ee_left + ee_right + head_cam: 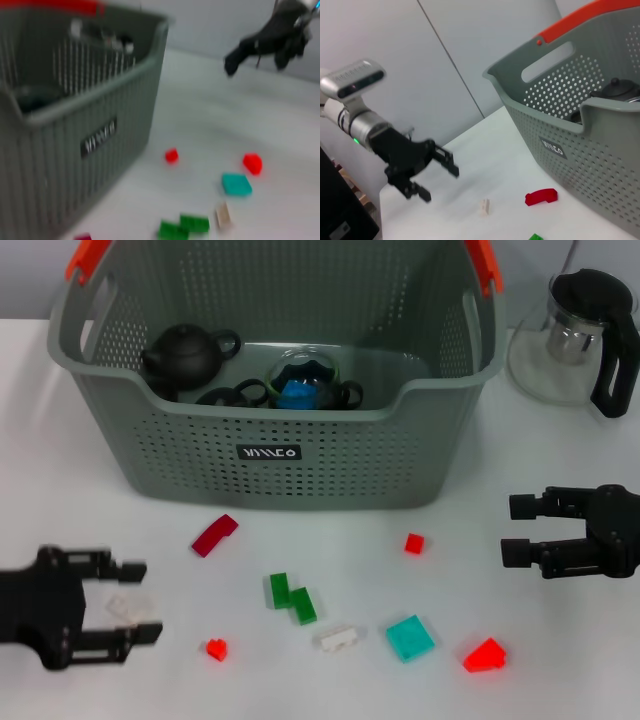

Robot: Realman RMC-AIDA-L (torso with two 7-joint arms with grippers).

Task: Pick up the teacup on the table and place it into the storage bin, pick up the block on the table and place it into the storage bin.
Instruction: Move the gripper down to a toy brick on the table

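The grey perforated storage bin (280, 455) with orange-red handles stands at the back centre. It holds a black teapot (185, 355), dark teacups (228, 395) and a glass cup (305, 375) with a blue block in it. No teacup shows on the table. Several blocks lie in front of the bin. My left gripper (148, 602) is open at the front left, and a small white block (128, 605) shows between its fingers. The right wrist view shows that block (485, 206) lying on the table, with the left gripper (440, 181) hovering beside it. My right gripper (520, 530) is open and empty at the right.
On the table lie a red curved block (215, 534), a small red cube (414, 543), a green block (292, 598), a white block (338, 639), a teal tile (410, 637), a red wedge (485, 654) and a tiny red piece (216, 648). A glass teapot (575, 335) stands at the back right.
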